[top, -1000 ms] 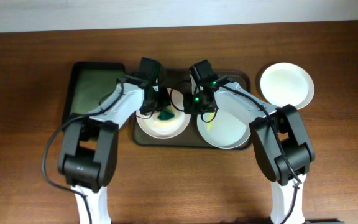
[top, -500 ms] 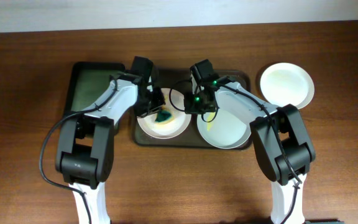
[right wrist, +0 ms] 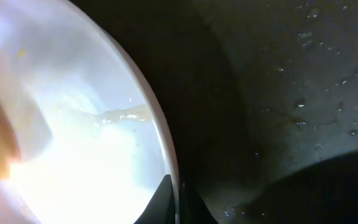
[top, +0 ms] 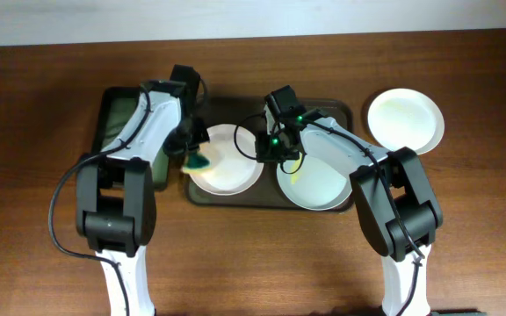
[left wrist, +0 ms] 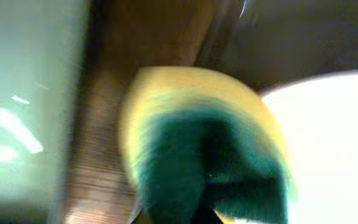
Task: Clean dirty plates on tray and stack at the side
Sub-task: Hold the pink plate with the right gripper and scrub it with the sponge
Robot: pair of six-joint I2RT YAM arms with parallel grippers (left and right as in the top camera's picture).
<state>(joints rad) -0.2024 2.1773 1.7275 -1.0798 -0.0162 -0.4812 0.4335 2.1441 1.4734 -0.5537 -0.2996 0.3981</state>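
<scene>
Two white plates lie in the dark tray (top: 341,112). The left plate (top: 228,160) is held at its right rim by my right gripper (top: 269,151), shut on it; the right wrist view shows the rim (right wrist: 166,155) pinched between the jaws of that gripper (right wrist: 178,205). My left gripper (top: 193,156) is shut on a yellow and green sponge (top: 198,162), which hangs over the tray's left edge beside that plate. The sponge (left wrist: 204,155) covers the middle of the left wrist view and hides the fingers. The right plate (top: 323,183) has a yellow smear. A third plate (top: 404,120) sits on the table right of the tray.
A black basin (top: 123,123) with green liquid stands left of the tray, a narrow strip of wooden table (left wrist: 104,155) between them. The right arm reaches over the right plate. Bare wood lies in front of the tray and at the far left.
My left gripper has carried the sponge leftward off the middle of the left plate to the tray's left edge. The right gripper has kept its hold on the rim, hardly moving.
</scene>
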